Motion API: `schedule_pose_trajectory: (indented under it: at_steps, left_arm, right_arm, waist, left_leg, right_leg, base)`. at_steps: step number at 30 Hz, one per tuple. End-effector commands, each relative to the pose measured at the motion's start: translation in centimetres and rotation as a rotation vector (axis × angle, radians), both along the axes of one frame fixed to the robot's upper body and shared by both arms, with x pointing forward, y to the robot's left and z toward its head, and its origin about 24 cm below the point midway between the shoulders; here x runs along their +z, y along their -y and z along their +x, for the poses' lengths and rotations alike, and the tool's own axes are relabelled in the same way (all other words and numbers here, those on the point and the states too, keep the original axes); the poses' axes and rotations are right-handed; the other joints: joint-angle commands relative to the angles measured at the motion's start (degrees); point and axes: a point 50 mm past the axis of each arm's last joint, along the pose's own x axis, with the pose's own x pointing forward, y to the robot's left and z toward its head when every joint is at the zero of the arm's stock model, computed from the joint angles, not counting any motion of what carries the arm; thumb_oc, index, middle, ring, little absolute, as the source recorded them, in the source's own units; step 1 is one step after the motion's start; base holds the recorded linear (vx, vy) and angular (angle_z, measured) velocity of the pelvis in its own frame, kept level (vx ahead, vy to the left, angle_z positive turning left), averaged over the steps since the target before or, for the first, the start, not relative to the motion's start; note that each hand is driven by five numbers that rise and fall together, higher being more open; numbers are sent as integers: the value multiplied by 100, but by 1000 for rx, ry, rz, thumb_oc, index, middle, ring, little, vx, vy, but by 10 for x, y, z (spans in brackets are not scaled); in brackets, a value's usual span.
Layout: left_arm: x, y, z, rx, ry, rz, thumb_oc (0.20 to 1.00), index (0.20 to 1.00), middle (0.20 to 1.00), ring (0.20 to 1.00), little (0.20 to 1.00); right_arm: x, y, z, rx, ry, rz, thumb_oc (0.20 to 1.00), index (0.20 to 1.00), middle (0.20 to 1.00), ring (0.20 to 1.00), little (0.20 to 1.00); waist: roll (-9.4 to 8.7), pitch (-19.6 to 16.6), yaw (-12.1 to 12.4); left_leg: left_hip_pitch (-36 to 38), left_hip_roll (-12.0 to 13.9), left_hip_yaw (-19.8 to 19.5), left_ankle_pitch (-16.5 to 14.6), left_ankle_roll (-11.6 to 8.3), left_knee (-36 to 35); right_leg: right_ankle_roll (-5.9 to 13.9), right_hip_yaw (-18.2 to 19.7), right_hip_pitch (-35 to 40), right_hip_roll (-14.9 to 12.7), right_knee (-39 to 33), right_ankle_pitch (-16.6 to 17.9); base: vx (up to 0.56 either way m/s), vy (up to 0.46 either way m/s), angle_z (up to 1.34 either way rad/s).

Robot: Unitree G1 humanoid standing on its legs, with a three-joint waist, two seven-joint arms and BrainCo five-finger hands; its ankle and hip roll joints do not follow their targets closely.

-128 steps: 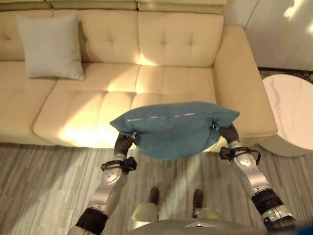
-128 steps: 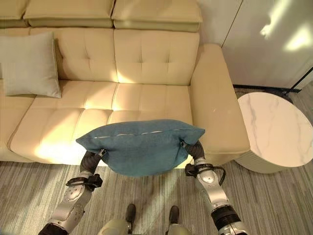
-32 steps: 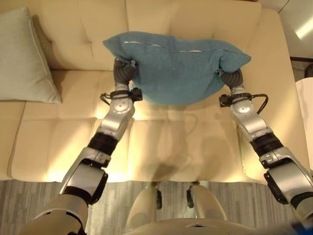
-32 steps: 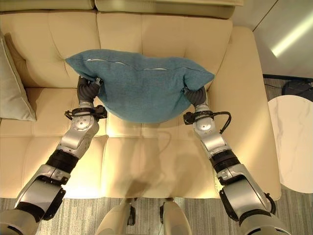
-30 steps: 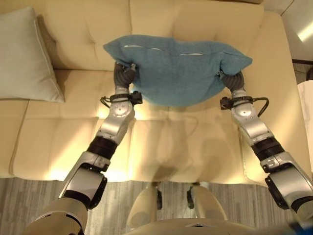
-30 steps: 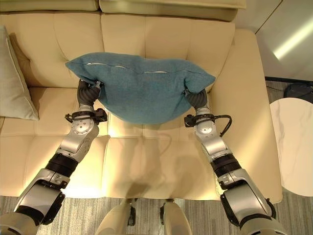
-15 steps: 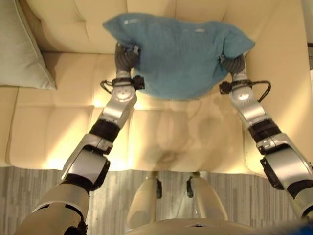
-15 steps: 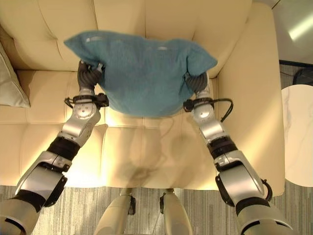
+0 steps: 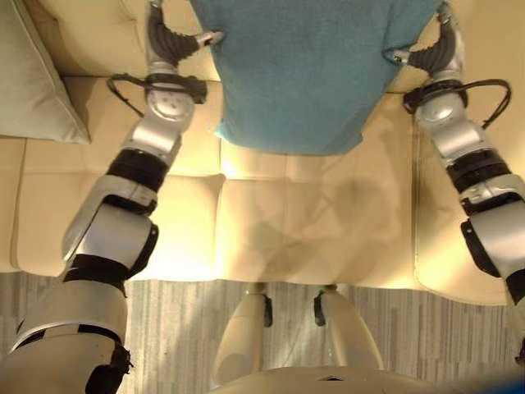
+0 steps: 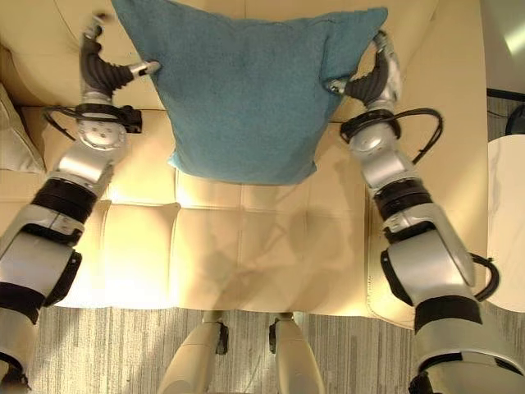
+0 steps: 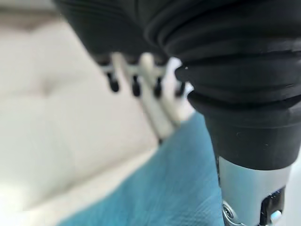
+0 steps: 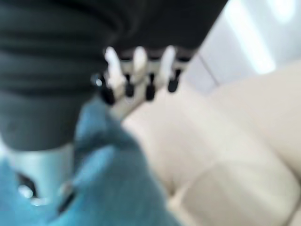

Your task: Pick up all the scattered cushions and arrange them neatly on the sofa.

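Teal cushion [image 10: 246, 90] stands upright against cream sofa [image 10: 246, 246] backrest.

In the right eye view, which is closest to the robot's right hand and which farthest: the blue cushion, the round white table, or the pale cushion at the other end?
From the right hand:
1. Blue cushion: right beside the hand, leaning on the sofa back.
2. Round white table: off past the sofa's arm, on the robot's right.
3. Pale cushion: farthest, at the view's left edge, beyond the left hand.

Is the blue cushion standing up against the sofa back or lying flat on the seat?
Standing: the blue cushion leans against the sofa backrest, lower edge on the seat.
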Motion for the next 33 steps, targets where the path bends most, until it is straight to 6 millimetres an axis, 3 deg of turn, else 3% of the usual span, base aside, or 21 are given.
schedule_pose_trajectory:
  at_steps: [1, 4, 9, 10, 11, 12, 13, 14, 18, 19, 22, 25, 29, 33]
  left_arm:
    - [-5, -7, -4, -4, 30, 30, 1000, 1000, 1000, 1000, 1000]
    - [-12, -13, -9, -9, 29, 20, 1000, 1000, 1000, 1000, 1000]
    - [-64, -13, -29, -132, -34, -53, 1000, 1000, 1000, 1000, 1000]
    - [-95, -12, -40, -176, -86, -122, 1000, 1000, 1000, 1000, 1000]
    - [-97, -12, -41, -177, -91, -122, 1000, 1000, 1000, 1000, 1000]
    - [-128, -11, -54, -204, -153, -197, 1000, 1000, 1000, 1000, 1000]
    - [-145, -11, -62, -212, -198, -212, 1000, 1000, 1000, 1000, 1000]
    - [-230, -22, -107, -183, -486, -251, 1000, 1000, 1000, 1000, 1000]
    - [-299, -29, -149, -136, -783, -242, 1000, 1000, 1000, 1000, 1000]
    - [-333, -32, -174, -98, -949, -230, 1000, 1000, 1000, 1000, 1000]
    - [-384, -36, -221, 7, -1206, -336, 1000, 1000, 1000, 1000, 1000]
    - [-417, -38, -264, 105, -1429, -368, 1000, 1000, 1000, 1000, 1000]
    - [-431, -39, -291, 157, -1572, -368, 1000, 1000, 1000, 1000, 1000]
    - [-436, -41, -302, 155, -1640, -353, 1000, 1000, 1000, 1000, 1000]
  right_arm:
    - [-12, 19, -7, 1, 7, 25, 1000, 1000, 1000, 1000, 1000]
    - [-19, 29, -12, 1, -5, 28, 1000, 1000, 1000, 1000, 1000]
    - [-80, 42, -34, 89, -153, 45, 1000, 1000, 1000, 1000, 1000]
    - [-114, 45, -47, 104, -228, 73, 1000, 1000, 1000, 1000, 1000]
    - [-116, 45, -48, 103, -233, 72, 1000, 1000, 1000, 1000, 1000]
    - [-146, 45, -62, 126, -289, 137, 1000, 1000, 1000, 1000, 1000]
    - [-162, 49, -72, 119, -334, 147, 1000, 1000, 1000, 1000, 1000]
    - [-244, 57, -120, 70, -558, 303, 1000, 1000, 1000, 1000, 1000]
    - [-296, 59, -159, 25, -750, 365, 1000, 1000, 1000, 1000, 1000]
    - [-321, 55, -177, 5, -851, 409, 1000, 1000, 1000, 1000, 1000]
    - [-355, 47, -206, -15, -1020, 433, 1000, 1000, 1000, 1000, 1000]
    - [-384, 42, -237, -57, -1184, 478, 1000, 1000, 1000, 1000, 1000]
    - [-406, 38, -268, -94, -1333, 514, 1000, 1000, 1000, 1000, 1000]
    - [-419, 33, -294, -130, -1432, 568, 1000, 1000, 1000, 1000, 1000]
  waist:
    - [22, -713, 0]
    - [12, -736, 5]
    - [-31, -787, 28]
    - [-42, -802, 36]
    - [-40, -808, 38]
    - [-59, -844, 47]
    - [-62, -862, 41]
    - [-82, -991, 50]
    - [-95, -1071, 41]
    - [-97, -1117, 55]
    - [-109, -1177, 63]
    - [-130, -1228, 74]
    - [-149, -1241, 79]
    - [-171, -1218, 55]
  left_leg:
    - [254, 167, 120, -246, -497, 35]
    - [326, 175, 125, -271, -490, 35]
    - [705, 199, 128, -374, -485, 35]
    - [899, 220, 136, -426, -487, 35]
    - [924, 221, 133, -433, -488, 35]
    - [1105, 208, 133, -479, -484, 35]
    - [1219, 206, 136, -496, -487, 35]
    - [1642, 214, 107, -561, -485, 35]
    - [1907, 245, 92, -565, -486, 35]
    - [2031, 258, 73, -570, -475, 35]
    - [2229, 284, 67, -583, -465, 35]
    - [2428, 320, 55, -623, -449, 35]
    - [2608, 386, 12, -634, -455, 35]
    - [2626, 489, -111, -573, -524, 35]
  right_leg:
    - [671, -87, -108, -321, 39, 189]
    - [669, -98, -48, -318, 39, 176]
    - [653, -123, 325, -325, 39, 44]
    - [650, -148, 510, -338, 39, -32]
    - [650, -152, 535, -337, 39, -38]
    - [641, -174, 724, -325, 39, -95]
    - [633, -203, 841, -325, 39, -140]
    - [602, -284, 1287, -290, 39, -262]
    - [572, -333, 1578, -273, 39, -311]
    - [561, -354, 1724, -266, 39, -336]
    - [536, -344, 1929, -237, 39, -365]
    - [486, -339, 2152, -205, 39, -443]
    - [401, -354, 2379, -141, 39, -546]
    - [282, -347, 2530, -8, 39, -653]
  base:
    - [0, 0, 0]
    - [0, 0, 0]
    - [49, -14, 1]
    - [81, -21, 0]
    - [117, -36, 3]
    - [93, -28, 3]
    - [161, -65, 5]
    - [110, -57, 8]
    - [10, -32, 13]
    - [-26, -24, 6]
    - [-5, -8, 1]
    - [-7, -23, 1]
    - [-14, -55, 6]
    - [-61, -81, 24]
